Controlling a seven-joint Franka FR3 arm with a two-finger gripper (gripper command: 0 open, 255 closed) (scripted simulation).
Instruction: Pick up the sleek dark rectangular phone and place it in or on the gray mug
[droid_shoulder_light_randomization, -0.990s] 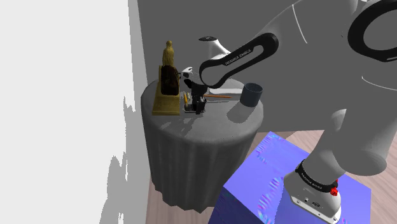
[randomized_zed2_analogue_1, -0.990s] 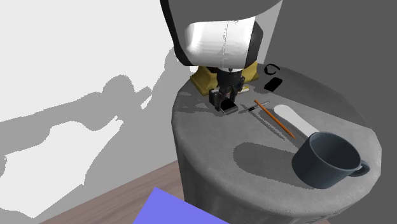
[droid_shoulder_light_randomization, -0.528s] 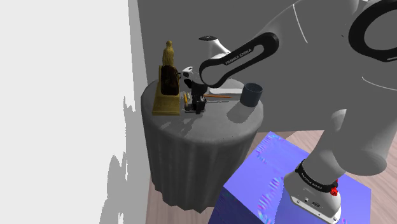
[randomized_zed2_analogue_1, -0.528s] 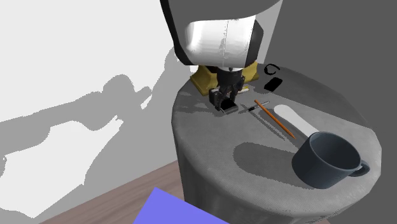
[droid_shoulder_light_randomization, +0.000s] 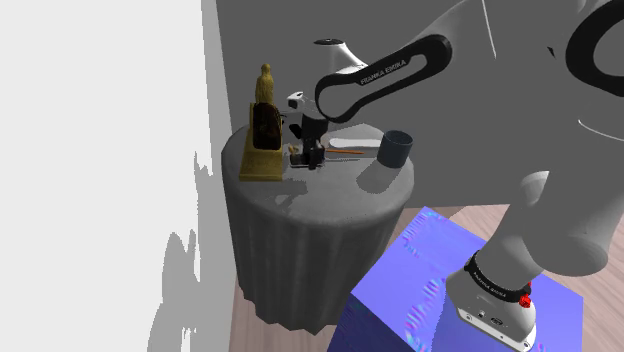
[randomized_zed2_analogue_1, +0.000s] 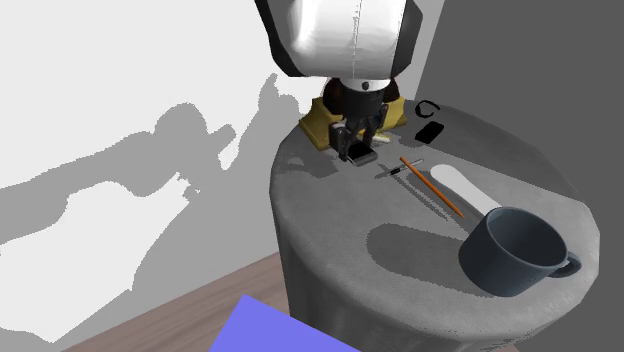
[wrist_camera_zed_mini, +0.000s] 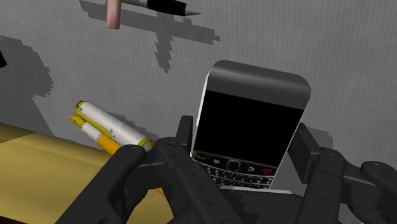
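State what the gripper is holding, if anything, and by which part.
The gripper holds the dark phone, clasped by its two long side edges at the keypad end. The screen end juts out beyond the grip.

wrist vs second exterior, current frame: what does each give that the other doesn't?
Wrist view: the phone's black screen and keypad, the fingers pressed on its two sides, and a yellow-and-white marker lying on the table close by.
Second exterior view: the dark gray mug upright on the table, well away from the arm, plus an orange pencil, a white oblong piece and a small black device.
Both: the gripper shut on the phone, next to the gold base.
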